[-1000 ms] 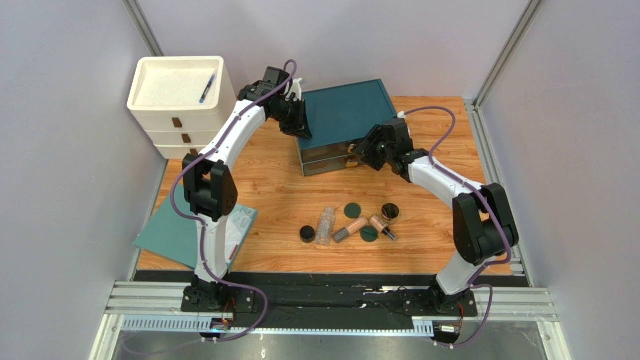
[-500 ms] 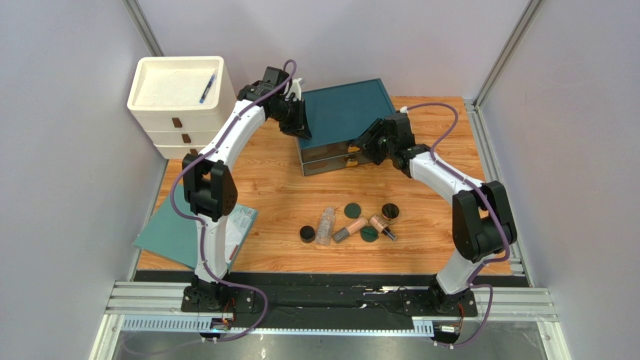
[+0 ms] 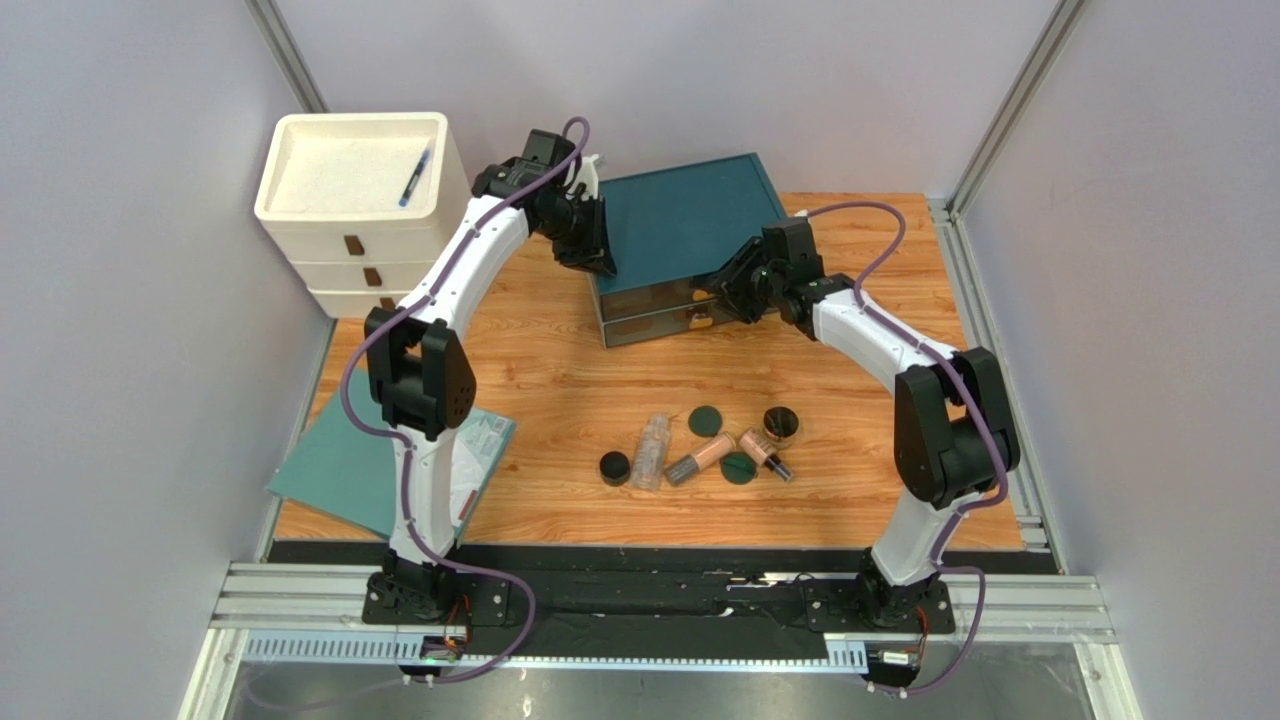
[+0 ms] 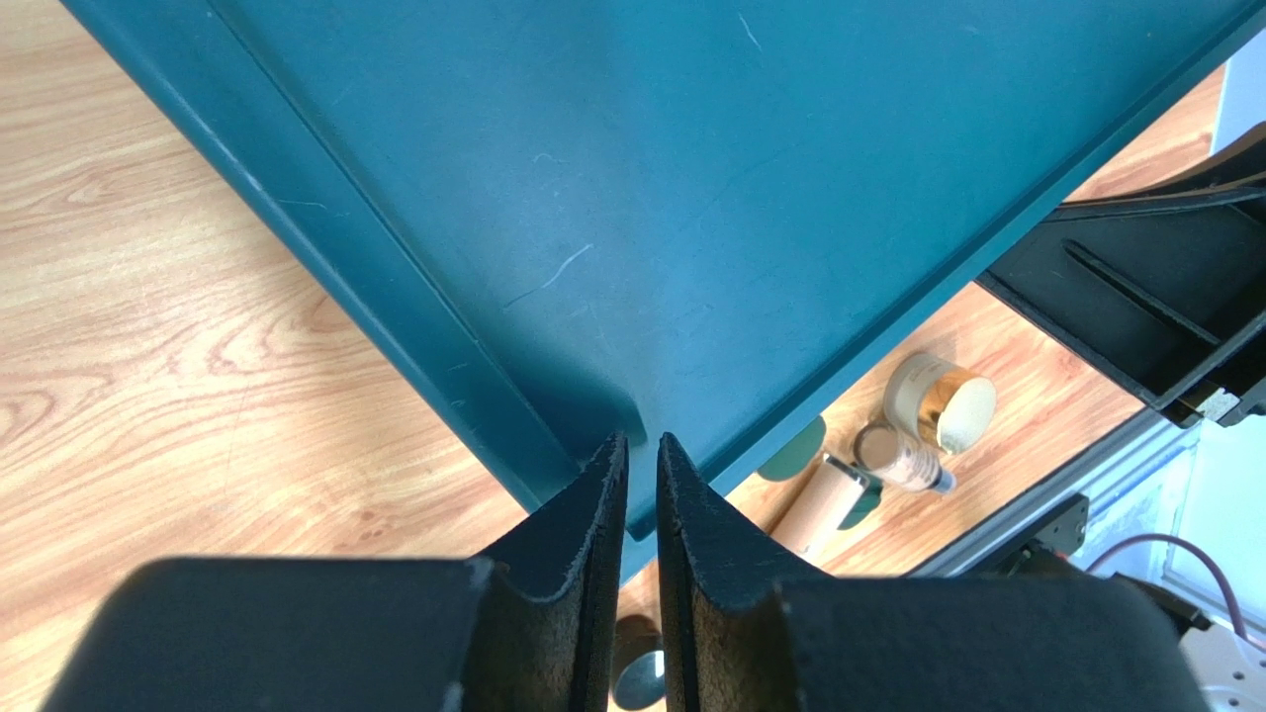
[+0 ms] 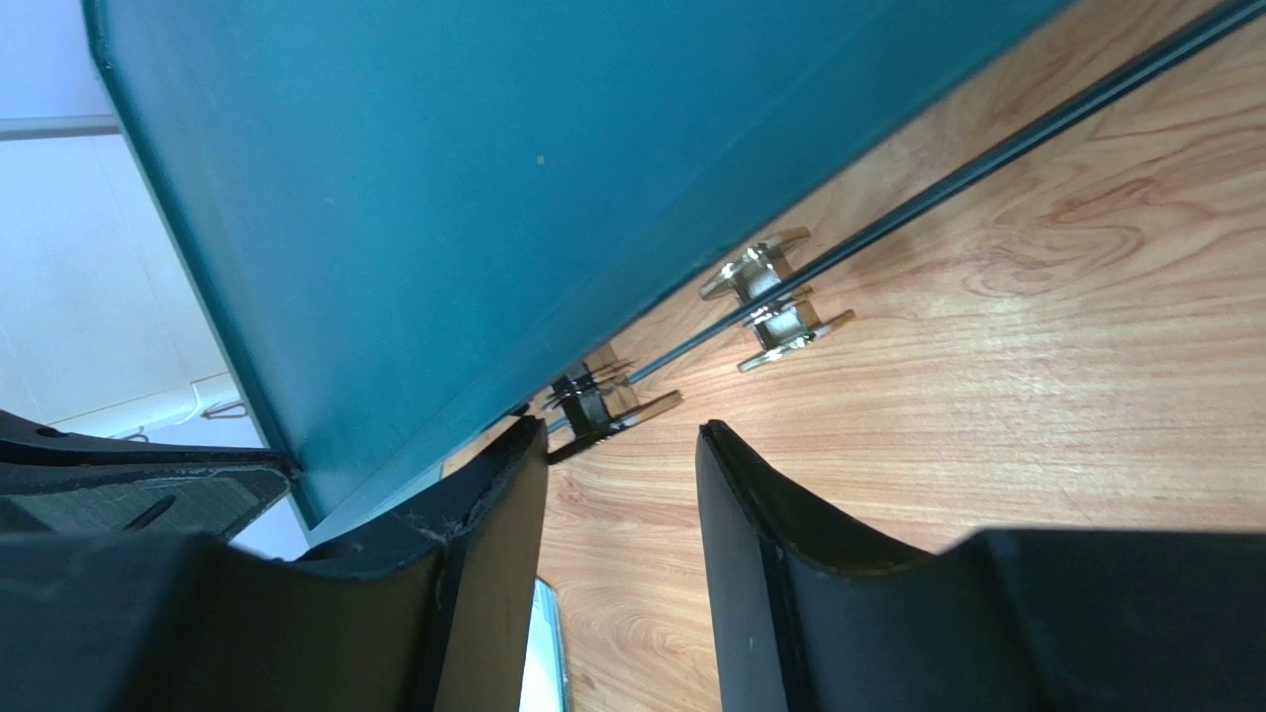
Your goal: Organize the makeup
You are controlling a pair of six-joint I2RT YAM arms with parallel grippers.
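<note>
left claw [image 4: 642, 442] nearly closed, empty, tips at teal box [image 4: 669, 193] corner; right claw [image 5: 617, 433] parted, tips at gold drawer handle [image 5: 632, 405].

no readable text, labels or numbers anywhere

A wooden table [image 3: 571, 393] stands between plain pale grey walls [image 3: 120, 390], with metal posts [image 3: 1004, 113] at the back corners. A white drawer unit [image 3: 323, 245] sits at its far left corner. The light is even, seemingly from overhead.
</note>
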